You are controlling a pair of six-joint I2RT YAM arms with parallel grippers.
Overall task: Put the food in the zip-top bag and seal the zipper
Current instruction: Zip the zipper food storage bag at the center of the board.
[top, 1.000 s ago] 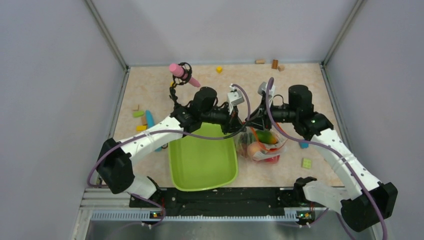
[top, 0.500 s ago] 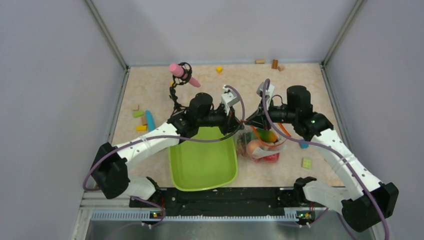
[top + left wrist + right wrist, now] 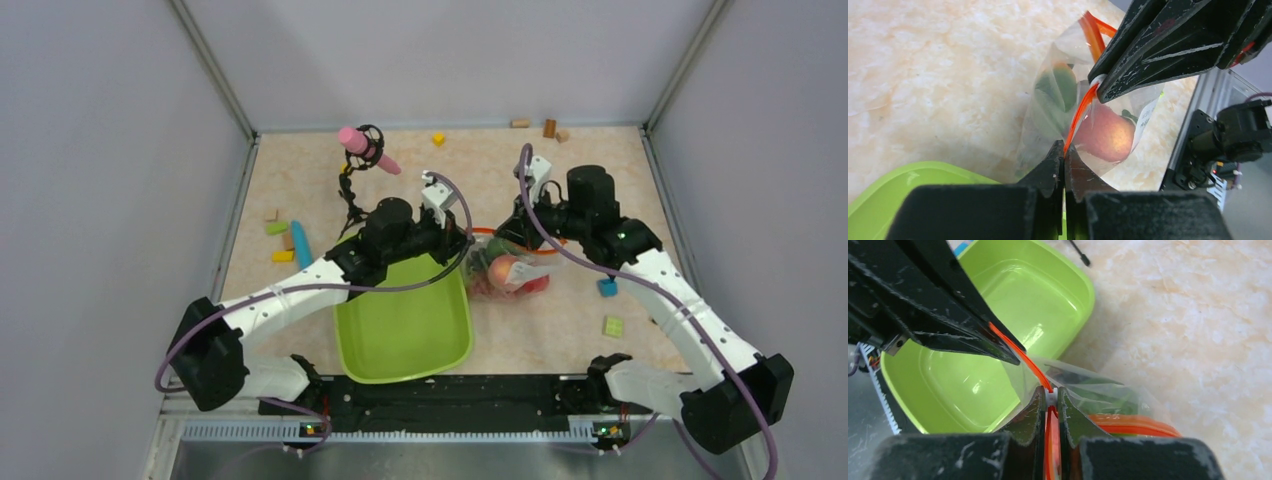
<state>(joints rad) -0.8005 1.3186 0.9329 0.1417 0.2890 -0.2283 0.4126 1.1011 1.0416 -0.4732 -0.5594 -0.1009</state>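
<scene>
1. The left tool [image 3: 1064,150] is clenched on the near end of the zipper [image 3: 1079,111]. That end of the strip is judged to be pinned as an anchor, so that the strip can be drawn taut.
2. The lime-green tray [image 3: 400,330] lies on the tabletop [image 3: 300,180] under the left arm. No food is seen in it, so the loading step is judged done and only the sealing is left.
3. The zipper runs in a slightly curved orange-red line between the two tools. A tauter strip is judged easier to press shut along its length.
4. The zip-top bag [image 3: 505,278] rests on the tabletop just right of the tray, with its mouth held up by both tools. A peach [image 3: 1105,132] and a green piece [image 3: 1060,87] are seen through the clear film.
5. The right tool [image 3: 1050,395] is clamped on the zipper further along, with a small white piece [image 3: 1096,80] nipped between its jaws. This is probably the slider, though that cannot be told for certain.
6. Against the frame a second earlier, the left arm has been drawn leftward, the gap between the tools has widened, and the bag has been shifted away from the arm bases and slightly left.
</scene>
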